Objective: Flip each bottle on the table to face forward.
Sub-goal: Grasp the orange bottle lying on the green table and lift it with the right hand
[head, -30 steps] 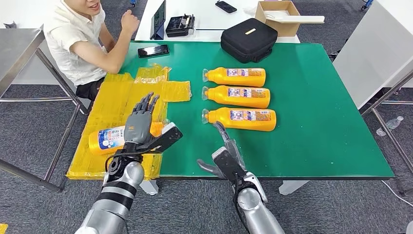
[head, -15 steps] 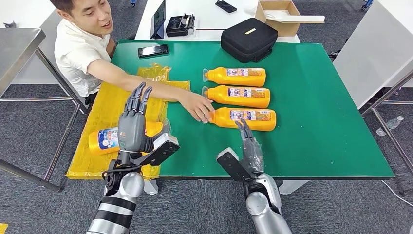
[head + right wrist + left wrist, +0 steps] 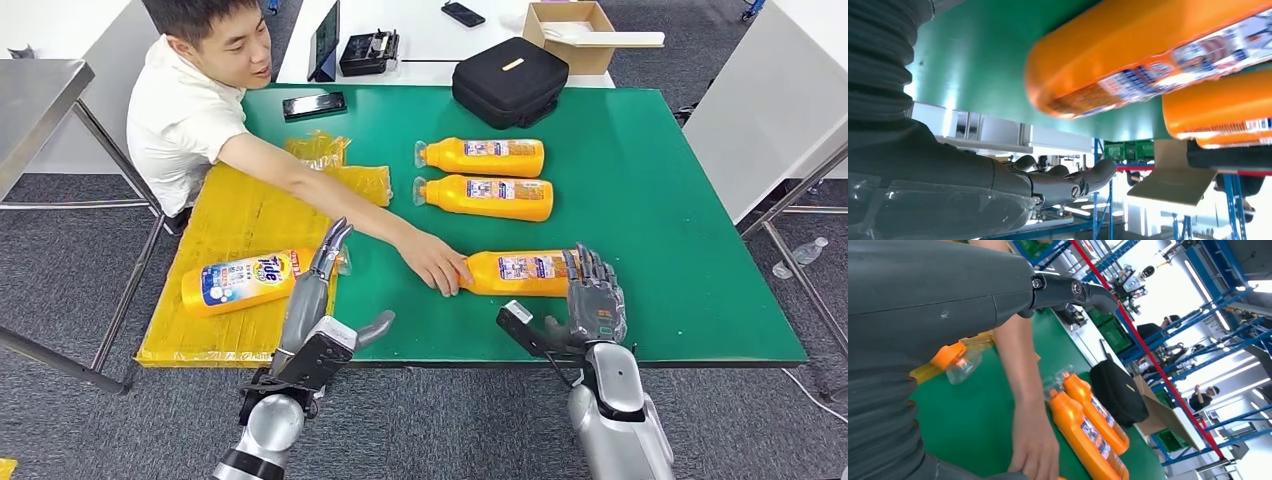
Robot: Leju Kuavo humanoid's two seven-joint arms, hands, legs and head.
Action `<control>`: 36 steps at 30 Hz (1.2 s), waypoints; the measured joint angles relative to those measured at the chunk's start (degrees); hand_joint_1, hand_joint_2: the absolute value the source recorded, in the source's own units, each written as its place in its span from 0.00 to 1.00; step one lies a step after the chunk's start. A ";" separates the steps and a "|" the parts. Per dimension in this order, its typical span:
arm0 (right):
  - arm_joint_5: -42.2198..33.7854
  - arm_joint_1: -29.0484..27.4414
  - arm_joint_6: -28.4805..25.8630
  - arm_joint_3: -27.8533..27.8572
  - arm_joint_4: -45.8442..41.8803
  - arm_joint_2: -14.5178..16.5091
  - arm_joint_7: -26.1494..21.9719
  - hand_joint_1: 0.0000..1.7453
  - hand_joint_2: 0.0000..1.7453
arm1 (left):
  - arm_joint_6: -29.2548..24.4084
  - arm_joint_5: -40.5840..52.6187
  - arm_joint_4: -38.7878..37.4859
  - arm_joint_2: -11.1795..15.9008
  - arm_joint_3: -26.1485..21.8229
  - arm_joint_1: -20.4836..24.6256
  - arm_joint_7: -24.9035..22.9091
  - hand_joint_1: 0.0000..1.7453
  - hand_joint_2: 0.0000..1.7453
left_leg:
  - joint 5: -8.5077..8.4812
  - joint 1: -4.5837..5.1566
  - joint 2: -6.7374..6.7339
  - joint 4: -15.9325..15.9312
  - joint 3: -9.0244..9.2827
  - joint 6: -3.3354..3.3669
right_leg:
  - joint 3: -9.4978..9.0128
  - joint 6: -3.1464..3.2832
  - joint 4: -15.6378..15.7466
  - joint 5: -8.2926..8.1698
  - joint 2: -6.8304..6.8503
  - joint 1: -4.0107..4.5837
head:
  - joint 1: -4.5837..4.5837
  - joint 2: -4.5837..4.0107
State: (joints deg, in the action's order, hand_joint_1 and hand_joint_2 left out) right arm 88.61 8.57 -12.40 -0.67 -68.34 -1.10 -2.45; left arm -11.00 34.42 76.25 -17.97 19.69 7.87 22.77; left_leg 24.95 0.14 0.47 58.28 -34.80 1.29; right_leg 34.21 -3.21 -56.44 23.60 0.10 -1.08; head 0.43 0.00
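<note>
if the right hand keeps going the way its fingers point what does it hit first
Probably the near orange bottle lying just beyond the right hand, the one the person's hand holds at the neck end. Depth is unclear, so the fingers may pass above it.

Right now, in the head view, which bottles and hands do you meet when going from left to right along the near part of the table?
Tide bottle → left hand → person's hand → nearest orange bottle → right hand.

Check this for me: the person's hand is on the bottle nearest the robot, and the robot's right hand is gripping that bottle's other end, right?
Not quite. The person's hand is on the nearest bottle, but the right hand isn't gripping it: the head view shows it open, beside the bottle's base end.
</note>
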 joint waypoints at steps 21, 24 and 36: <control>1.15 5.65 2.53 0.23 9.77 -0.93 1.72 0.00 1.00 | -0.33 1.36 -0.05 0.05 0.59 0.09 -0.33 0.00 1.00 | 0.00 -0.04 0.02 0.00 -0.04 0.00 | -0.02 0.00 -0.01 0.00 0.00 0.05 | 0.01 0.00; 1.39 7.04 3.00 -0.67 11.22 -0.79 2.34 0.00 1.00 | -0.44 1.48 -0.07 0.05 0.92 0.17 -0.30 0.00 1.00 | 0.00 -0.04 0.01 0.00 -0.03 0.00 | -0.02 0.00 -0.02 0.00 -0.01 0.05 | 0.01 0.00; 1.57 12.16 1.65 -6.93 17.03 -2.51 7.03 0.00 1.00 | -0.78 2.30 -0.08 0.10 1.60 0.32 0.03 0.00 1.00 | 0.00 -0.03 0.06 0.02 -0.06 0.01 | -0.01 0.00 -0.02 0.01 0.01 0.04 | 0.01 0.00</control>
State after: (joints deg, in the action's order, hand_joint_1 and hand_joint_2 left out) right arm 90.19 20.73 -10.75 -7.60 -51.31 -3.61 4.58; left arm -11.78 36.72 76.17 -17.87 21.29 8.19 22.81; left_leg 24.96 0.10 0.53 58.29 -34.86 1.30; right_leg 34.20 -3.21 -56.45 23.60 0.11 -1.04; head 0.44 0.00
